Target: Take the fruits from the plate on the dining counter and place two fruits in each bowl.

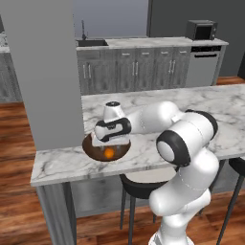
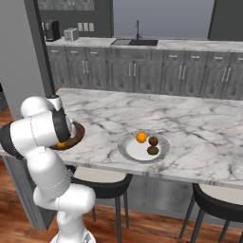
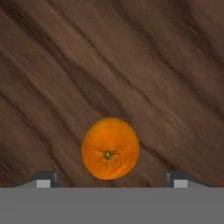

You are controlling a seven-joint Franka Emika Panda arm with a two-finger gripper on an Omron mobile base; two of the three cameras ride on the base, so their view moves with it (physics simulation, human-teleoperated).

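One orange fruit (image 3: 110,148) sits between the two fingertips (image 3: 43,178) in the hand view, on the dark wood-grain floor of the brown bowl (image 3: 131,65). Jaws spread wide, a clear gap on either side of the fruit, nothing gripped. Fruit lies just ahead of the tips, stem end facing the camera.

No readable writing, brand or label anywhere in the three views.

Left base view: gripper (image 1: 109,145) hangs just over the brown bowl (image 1: 92,148) at the near left corner of the dining counter (image 1: 201,103), with the orange fruit (image 1: 109,152) right below the fingers inside the bowl. Fingers themselves are hidden under the hand body here.

Right base view: the arm covers most of the brown bowl (image 2: 78,134); only a sliver of the orange fruit (image 2: 61,144) peeks out. This view adds what the left one lacks: the plate (image 2: 127,147) well off to the side of the fingers on the dining counter (image 2: 199,123), holding three fruits: a second orange fruit (image 2: 141,137), a reddish-brown fruit (image 2: 153,141), an olive-brown fruit (image 2: 153,150). A toaster (image 2: 71,34) stands on the back worktop.
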